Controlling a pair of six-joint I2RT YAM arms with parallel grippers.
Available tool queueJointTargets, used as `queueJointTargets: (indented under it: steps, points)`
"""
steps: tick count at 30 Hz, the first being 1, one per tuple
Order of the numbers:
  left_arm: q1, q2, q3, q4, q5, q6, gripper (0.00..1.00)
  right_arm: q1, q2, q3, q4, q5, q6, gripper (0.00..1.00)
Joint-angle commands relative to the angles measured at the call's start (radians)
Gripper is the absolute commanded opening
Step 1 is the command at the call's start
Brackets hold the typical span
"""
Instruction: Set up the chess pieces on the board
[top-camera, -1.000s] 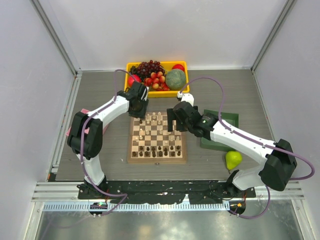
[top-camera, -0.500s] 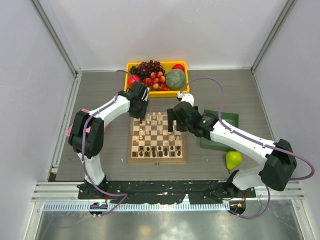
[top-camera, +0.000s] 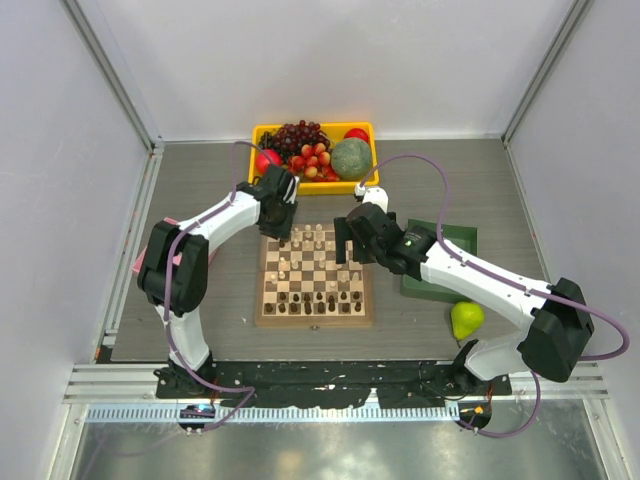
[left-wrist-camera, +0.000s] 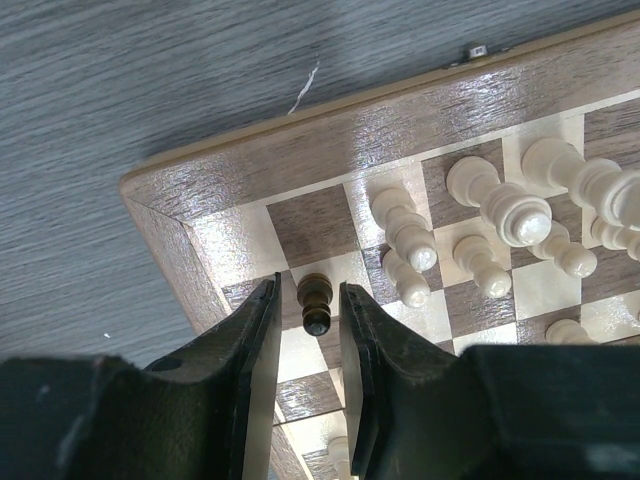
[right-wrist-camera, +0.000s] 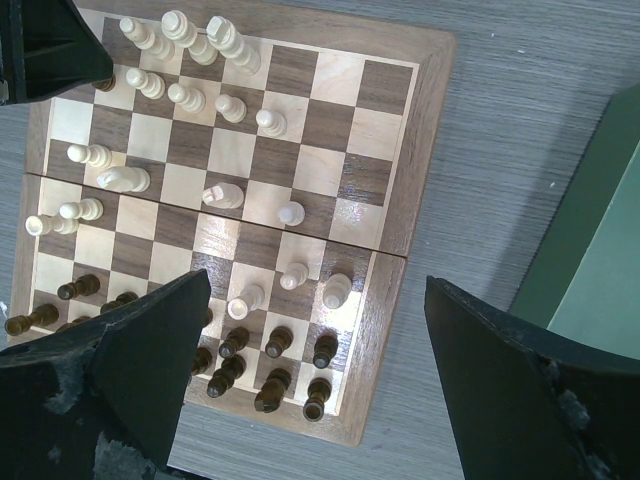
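Observation:
The board (top-camera: 315, 320) lies in the middle of the table, with dark chess pieces (top-camera: 318, 298) along its near rows and cream ones (top-camera: 312, 238) at the far end and scattered mid-board. My left gripper (top-camera: 276, 230) is low over the board's far left corner (left-wrist-camera: 400, 120). Its jaws (left-wrist-camera: 307, 290) straddle a dark pawn (left-wrist-camera: 316, 305) standing there, a thin gap on each side. Cream pieces (left-wrist-camera: 500, 210) stand just right of it. My right gripper (right-wrist-camera: 315, 290) hangs wide open and empty above the board's right half (right-wrist-camera: 400, 200), beyond the dark pieces (right-wrist-camera: 270, 370).
A yellow tray (top-camera: 262, 135) of fruit sits just behind the board. A green tray (top-camera: 460, 240) lies to the right, a pear (top-camera: 466, 318) in front of it. A pink tray (top-camera: 140, 262) shows behind the left arm.
The left jaws have narrowed a little around the dark pawn. Neither arm has visibly shifted.

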Motion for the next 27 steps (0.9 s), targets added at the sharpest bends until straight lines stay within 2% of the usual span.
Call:
queueJointTargets:
  steps: [1,14,20,27]
  points:
    - [0.005,0.002,-0.009,0.016,0.017,-0.004,0.34,-0.004,-0.021,0.005,0.017,0.016,0.016,0.95]
    - [0.005,-0.001,0.002,-0.002,0.017,0.010,0.21,-0.004,-0.021,0.006,0.020,0.015,0.016,0.95]
    - [0.005,-0.024,-0.013,0.003,0.018,0.008,0.07,-0.004,-0.016,0.011,0.022,0.012,0.013,0.95]
    - [0.005,-0.086,-0.027,-0.008,0.007,0.013,0.01,-0.003,-0.013,0.016,0.023,0.009,0.011,0.95]
